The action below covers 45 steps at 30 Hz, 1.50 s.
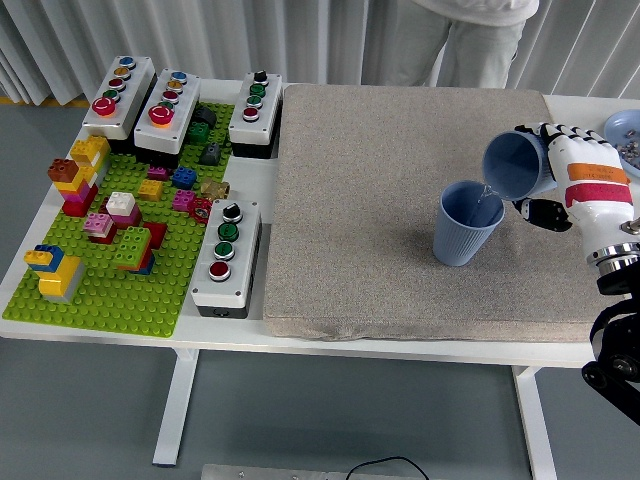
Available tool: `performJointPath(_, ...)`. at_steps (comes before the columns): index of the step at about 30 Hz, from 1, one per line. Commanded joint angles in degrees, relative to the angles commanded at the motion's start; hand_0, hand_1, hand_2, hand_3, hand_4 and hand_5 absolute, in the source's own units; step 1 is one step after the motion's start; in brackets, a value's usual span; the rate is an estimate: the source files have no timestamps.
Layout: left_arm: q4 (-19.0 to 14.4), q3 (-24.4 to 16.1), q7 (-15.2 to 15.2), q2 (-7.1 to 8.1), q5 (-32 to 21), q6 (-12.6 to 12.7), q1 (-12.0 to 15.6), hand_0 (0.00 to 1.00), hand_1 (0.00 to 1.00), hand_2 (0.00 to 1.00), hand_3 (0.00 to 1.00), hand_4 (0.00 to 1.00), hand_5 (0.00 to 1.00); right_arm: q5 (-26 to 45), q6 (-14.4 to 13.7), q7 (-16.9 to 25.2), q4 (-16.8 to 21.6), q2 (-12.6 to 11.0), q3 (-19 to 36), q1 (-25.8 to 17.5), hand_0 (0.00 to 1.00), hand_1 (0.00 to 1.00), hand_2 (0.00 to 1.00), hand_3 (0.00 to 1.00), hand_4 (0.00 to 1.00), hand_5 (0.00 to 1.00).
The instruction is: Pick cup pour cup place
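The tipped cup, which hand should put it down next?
Probably the right hand: it already grips the tipped cup above the standing cup. No left hand is in view.
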Motion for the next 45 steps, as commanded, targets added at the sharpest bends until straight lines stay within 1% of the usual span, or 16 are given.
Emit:
performJointPath(9, 0.0, -0.14, 0.02, 0.01, 0.16, -0.01, -0.07, 0.71, 0.729, 0.796, 0.647, 0.512, 0.938, -0.96, 0.3, -0.77, 0.21, -0.31, -0.28, 0.52, 0.723, 0.669, 0.57, 0.633, 0.718, 0.156)
performJointPath(16, 0.0, -0.21, 0.04, 0.01, 0.21, -0.02, -0.13, 0.71, 0.728, 0.796, 0.648, 0.513, 0.939, -2.78, 1.0, -2.84, 0.29, -0.38, -0.45, 0.88, 0.734, 0.67, 0.571, 0.631, 0.713, 0.154)
performJointPath(31, 0.0, -0.31, 0.06, 0.02, 0.27, -0.02, -0.16, 0.71, 0.728, 0.796, 0.647, 0.511, 0.939, -3.74, 2.39, -3.74, -0.27, -0.61, -0.94, 1.55, 0.739, 0.674, 0.574, 0.629, 0.71, 0.146)
performJointPath(37, 0.0, -0.24, 0.03, 0.03, 0.17, -0.02, -0.09, 0.71, 0.728, 0.795, 0.647, 0.511, 0.939, -4.62, 3.24, -4.09, -0.38, -0.71, -1.44, 2.02, 0.742, 0.676, 0.575, 0.627, 0.705, 0.135)
performJointPath(38, 0.0, -0.25, 0.04, 0.03, 0.19, -0.01, -0.06, 0.71, 0.728, 0.795, 0.647, 0.511, 0.939, -4.81, 3.44, -4.22, -0.41, -0.71, -1.52, 2.08, 0.75, 0.678, 0.578, 0.629, 0.7, 0.099)
performJointPath(45, 0.0, -0.23, 0.1, 0.05, 0.24, -0.01, 0.11, 0.71, 0.729, 0.795, 0.647, 0.511, 0.939, -5.98, 3.85, -5.42, -0.18, -0.67, -1.93, 2.37, 0.757, 0.681, 0.58, 0.63, 0.698, 0.086)
